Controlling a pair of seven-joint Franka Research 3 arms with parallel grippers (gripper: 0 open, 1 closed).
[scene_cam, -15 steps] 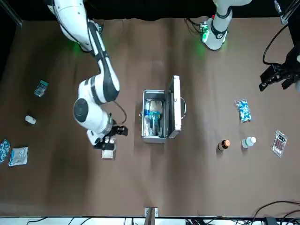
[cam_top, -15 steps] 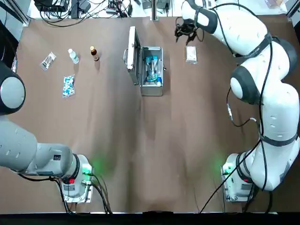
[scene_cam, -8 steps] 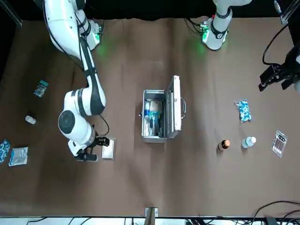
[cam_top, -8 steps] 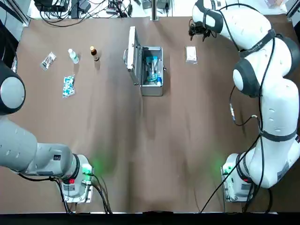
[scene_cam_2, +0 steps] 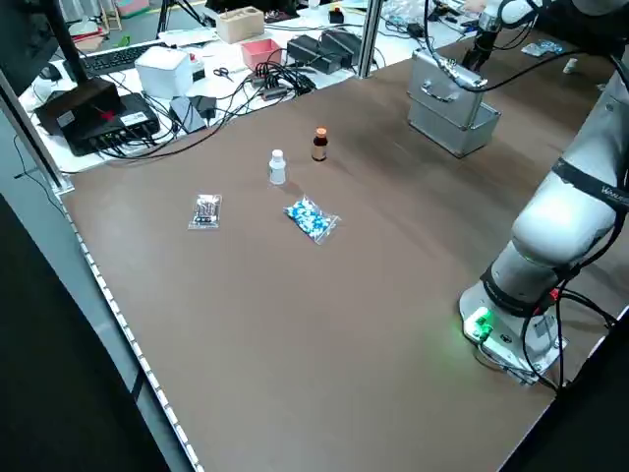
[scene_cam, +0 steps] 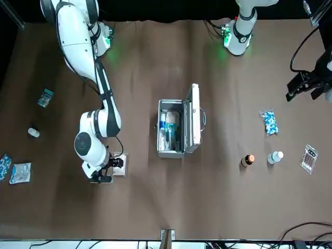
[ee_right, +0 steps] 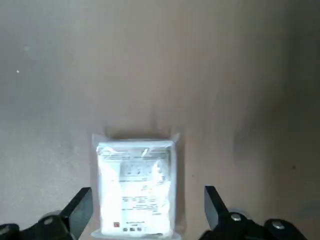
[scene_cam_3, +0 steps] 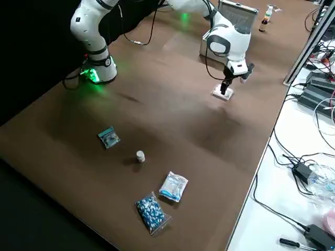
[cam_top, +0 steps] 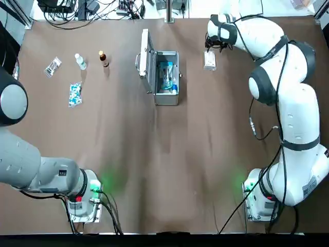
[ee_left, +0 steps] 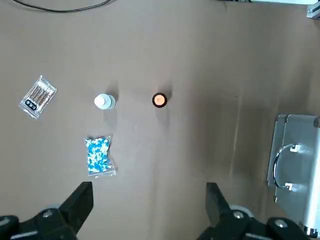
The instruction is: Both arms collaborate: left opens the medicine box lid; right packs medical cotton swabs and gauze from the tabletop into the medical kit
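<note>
The medical kit [cam_top: 166, 98] stands open at the far middle of the tabletop [cam_top: 164, 154], its lid [cam_top: 145, 59] upright. The blue cotton swabs packet [cam_top: 166, 75] lies inside it. The white gauze packet [cam_top: 209, 60] lies flat on the tabletop, to the right of the kit in the top view. My right gripper [ee_right: 147, 194] hangs open just above the gauze [ee_right: 136, 187], one finger on each side, not touching it. My left gripper [scene_cam: 304, 87] hovers open, high over the table's left part, holding nothing.
Left of the kit stand a brown bottle [cam_top: 104, 58] and a small white bottle [cam_top: 80, 61], with a speckled blue packet [cam_top: 75, 94] and a clear packet [cam_top: 52, 66]. Several more packets [scene_cam_3: 157, 201] and a white bottle [scene_cam_3: 140, 156] lie far right. Cables line the far edge.
My right wrist swung out past the gauze, then came back over it. The gauze, the kit and the left arm stayed still.
</note>
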